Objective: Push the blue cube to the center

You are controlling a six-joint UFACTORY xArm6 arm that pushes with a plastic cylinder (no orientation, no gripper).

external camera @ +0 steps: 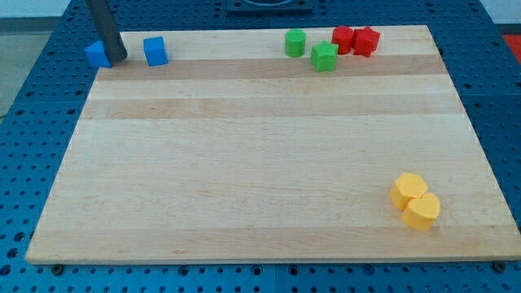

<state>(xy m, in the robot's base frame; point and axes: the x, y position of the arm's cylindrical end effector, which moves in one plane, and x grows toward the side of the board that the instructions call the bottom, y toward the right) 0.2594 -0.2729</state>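
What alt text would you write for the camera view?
My tip stands at the board's top left, between two blue blocks. Green and red blocks sit top right, two yellow ones bottom right.

Rod (104,28) cut off by the top edge, upper part out of view, far-left blue block (97,54) partly hidden behind rod and my tip (118,59), shape unclear, far-right red blocks (355,40) overlapping, outlines hard to separate

The tabletop (244,163) is pale wood, smooth, with visible grain in long strips. The blue cube (155,51) looks like matt plastic. The rod above my tip (119,59) is dark and dull.
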